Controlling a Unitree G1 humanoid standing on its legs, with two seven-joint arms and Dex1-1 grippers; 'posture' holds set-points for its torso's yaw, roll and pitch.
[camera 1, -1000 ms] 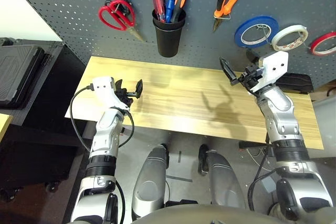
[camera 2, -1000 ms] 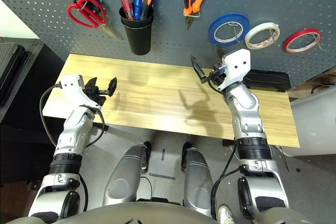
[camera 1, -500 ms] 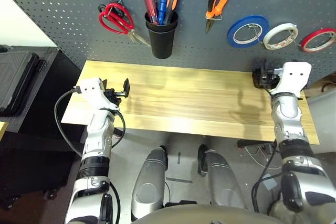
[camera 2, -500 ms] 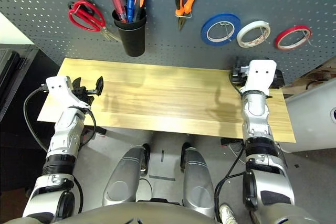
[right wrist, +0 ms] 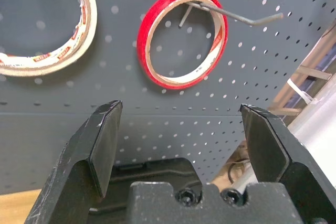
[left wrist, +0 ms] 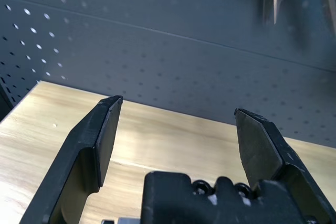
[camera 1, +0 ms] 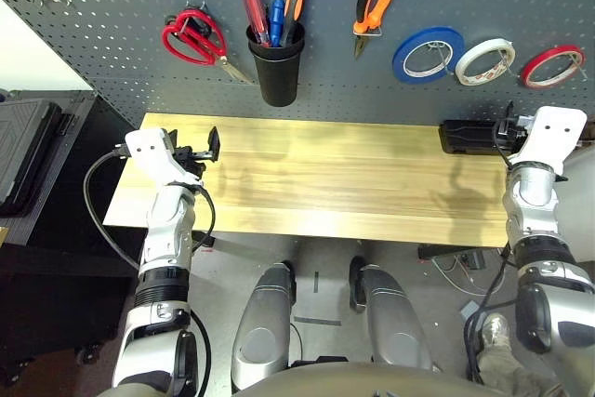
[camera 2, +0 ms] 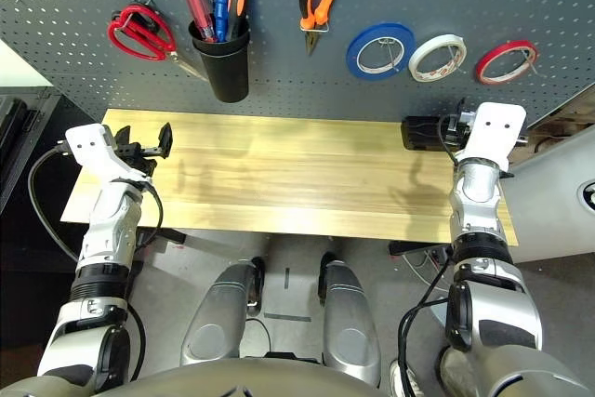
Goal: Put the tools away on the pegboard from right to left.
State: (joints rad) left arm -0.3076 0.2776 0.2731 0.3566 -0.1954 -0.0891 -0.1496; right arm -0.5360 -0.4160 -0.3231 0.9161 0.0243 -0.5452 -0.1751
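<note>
The tools, including the thin red tape ring (camera 2: 507,61), hang or stand on the dark grey pegboard (camera 2: 297,90); both black-fingered grippers, left (left wrist: 178,145) and right (right wrist: 181,145), gape empty. Putting away looks finished; next, withdraw the arms.

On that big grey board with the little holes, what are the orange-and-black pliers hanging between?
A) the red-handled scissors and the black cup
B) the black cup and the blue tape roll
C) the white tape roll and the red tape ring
B: the pliers hang on the pegboard with the black cup on one side and the blue tape roll on the other.
</note>
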